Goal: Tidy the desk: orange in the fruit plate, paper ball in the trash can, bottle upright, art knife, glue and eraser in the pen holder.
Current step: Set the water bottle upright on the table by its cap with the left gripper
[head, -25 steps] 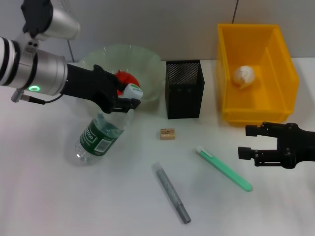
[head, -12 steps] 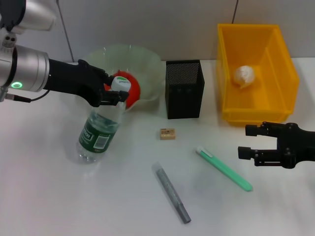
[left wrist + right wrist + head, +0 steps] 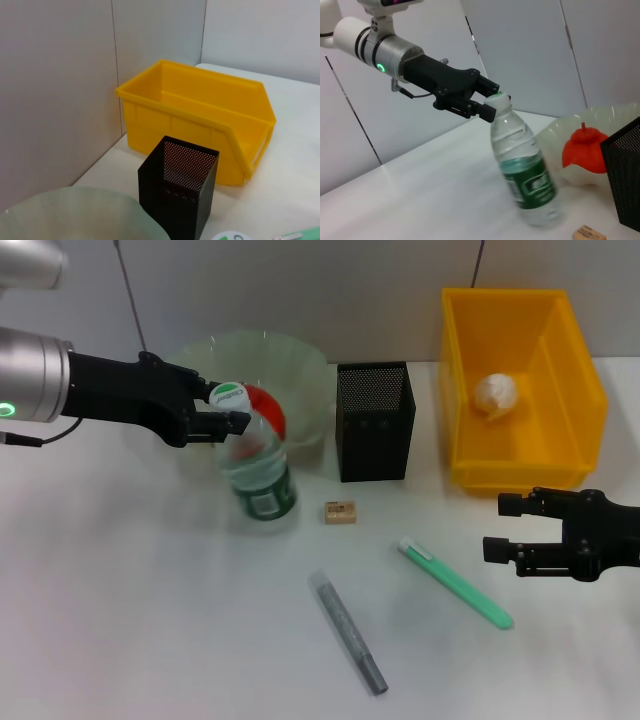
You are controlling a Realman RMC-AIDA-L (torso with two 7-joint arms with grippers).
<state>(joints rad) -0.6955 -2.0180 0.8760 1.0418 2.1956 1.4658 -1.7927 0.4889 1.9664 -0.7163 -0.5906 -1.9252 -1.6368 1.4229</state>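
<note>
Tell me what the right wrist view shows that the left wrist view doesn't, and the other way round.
Only the right wrist view shows the left end effector closed on the cap of the bottle, which hangs, slightly tilted, above the table. It also shows the orange in the fruit plate, and the eraser. Only the left wrist view shows the trash can. Both show part of the fruit plate and the pen holder. The right end effector appears in neither wrist view.
</note>
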